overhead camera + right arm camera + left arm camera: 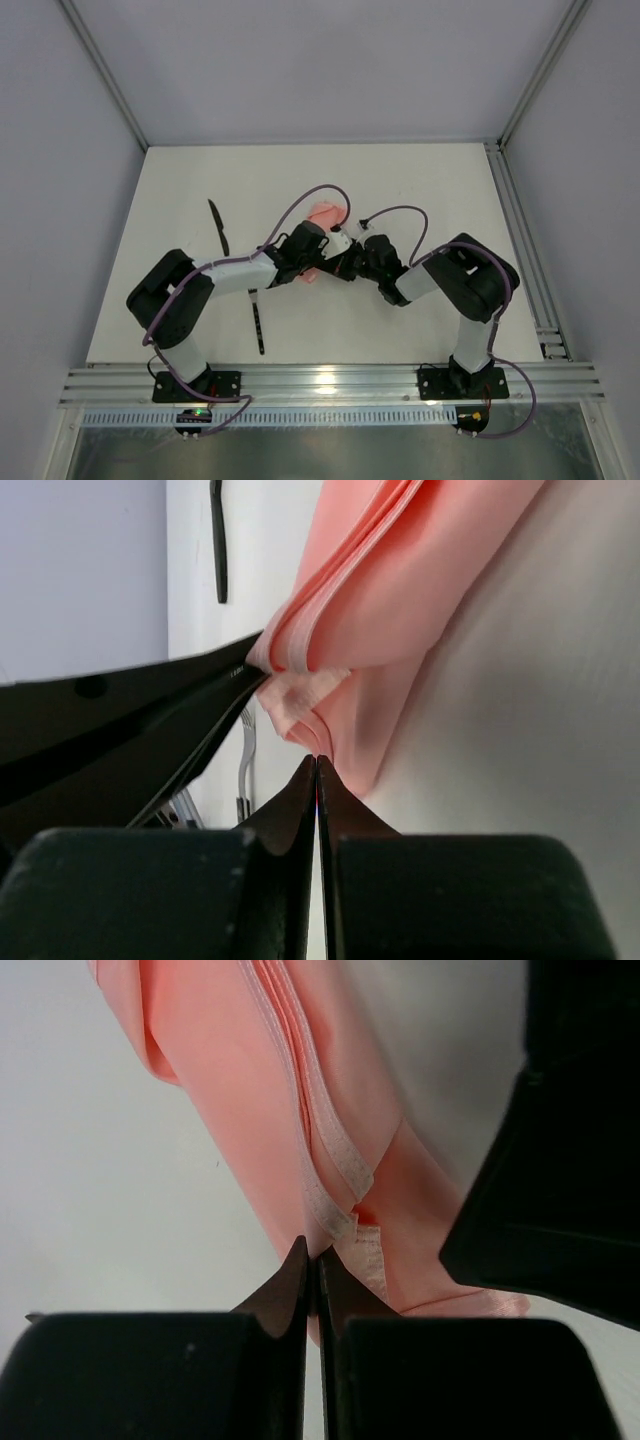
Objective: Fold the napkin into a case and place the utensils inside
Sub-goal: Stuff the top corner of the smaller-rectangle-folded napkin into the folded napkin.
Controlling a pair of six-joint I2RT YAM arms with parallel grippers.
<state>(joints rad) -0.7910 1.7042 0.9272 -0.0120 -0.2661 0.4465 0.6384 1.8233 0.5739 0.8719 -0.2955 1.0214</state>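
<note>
Left gripper [312,1260] has its jaws pressed flat together, the tips pinching the stitched hem at a corner of the napkin [230,1110]. Right gripper [317,770] is likewise closed to a hairline, with its tips set against a lower fold of the napkin. Whether cloth is caught between them cannot be made out, since the fold runs behind the tips.

Both grippers meet nose to nose over the napkin, which lies in long stacked layers on the table [430,190]. From above, the two wrists cover most of the napkin. Only a pink patch shows on its far side, and a small scrap on its near side under the left wrist. Its full outline is hidden in every view, and both wrist views crop it at the top.

Knife [218,226] lies to the left of the napkin, well apart. Fork [258,320] lies left of the napkin and nearer the arm bases, also apart from it. In the right wrist view its silvery tines, neck and the start of its black handle peek out below the left finger.
</note>
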